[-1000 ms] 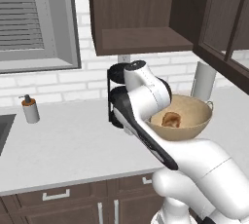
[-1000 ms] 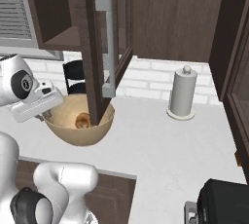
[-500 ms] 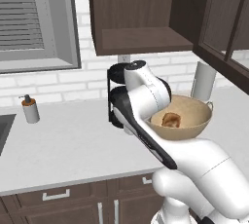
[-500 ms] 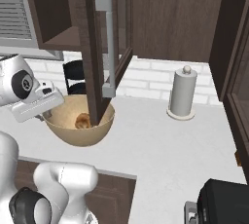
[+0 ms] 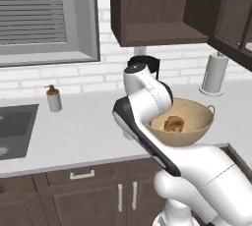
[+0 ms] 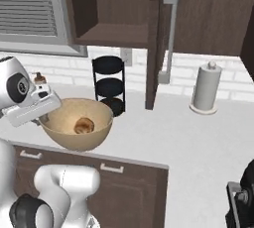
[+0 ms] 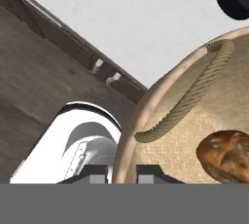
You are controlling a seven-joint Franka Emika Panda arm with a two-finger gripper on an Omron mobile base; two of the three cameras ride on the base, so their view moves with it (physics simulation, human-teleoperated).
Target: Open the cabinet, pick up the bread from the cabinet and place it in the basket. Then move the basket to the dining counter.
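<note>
Bread lies in the bottom of the basket, which sits just in front of the arm's elbow in the left base view, over the front edge of the counter. The cabinet above stands open and its shelf is bare. Against the picture of a second ago, the soap dispenser, window and paper towel roll have all slid right while the basket holds its place beside the arm: the base has turned or driven, not the things.

In the right base view the same shift shows: the black rack now stands further right, behind the basket. The gripper meets the basket's near-left rim, though the contact is small here and hard to read; the basket may be lifted slightly off the counter.

The hand view settles it: the two finger tips rise either side of the rim, clenched on the basket wall, with the rope handle and the bread just beyond.

Judged so, loading is done and carrying to the dining counter has begun; the one-sided rim grip could let the basket tip
</note>
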